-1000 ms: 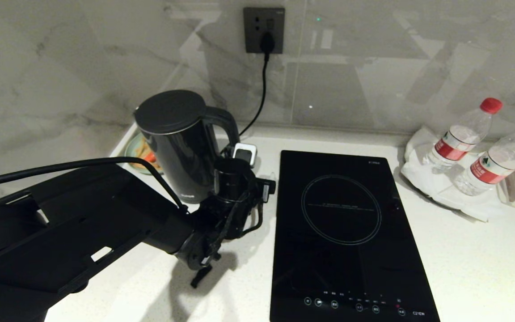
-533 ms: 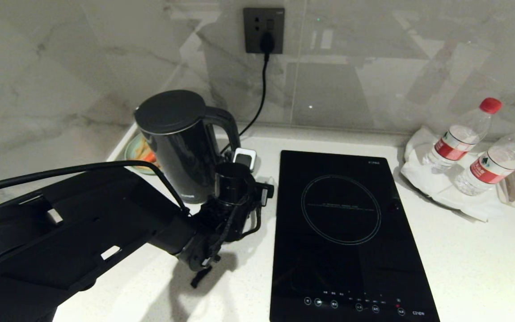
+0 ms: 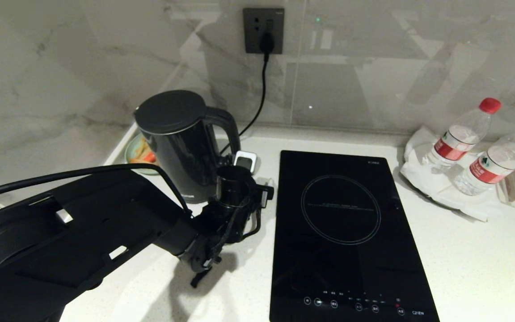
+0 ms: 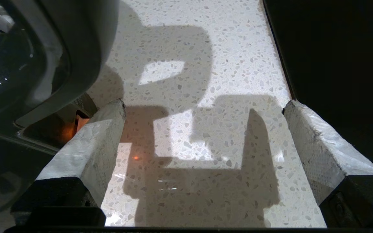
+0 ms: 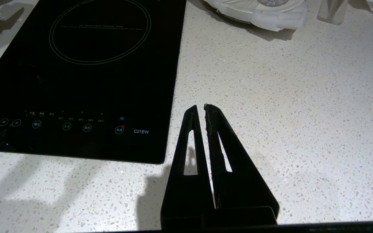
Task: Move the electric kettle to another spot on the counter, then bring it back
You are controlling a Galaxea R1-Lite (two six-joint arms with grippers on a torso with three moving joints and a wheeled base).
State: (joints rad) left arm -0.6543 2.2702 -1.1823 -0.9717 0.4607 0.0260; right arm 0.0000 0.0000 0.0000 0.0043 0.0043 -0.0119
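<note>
The left gripper [image 4: 202, 142] was held wide, empty — beside the electric kettle [image 3: 181, 143] handle at its five o'clock; its corded base could be snagged.

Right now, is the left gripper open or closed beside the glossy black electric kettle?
Open. The left gripper has its two white padded fingers spread wide over bare speckled white counter, nothing between them; the glossy black electric kettle stands beside it, ungripped.

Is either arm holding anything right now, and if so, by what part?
Nothing is held. The left tool is open over bare counter, beside the kettle handle but not around it. The right tool is shut on nothing.
</note>
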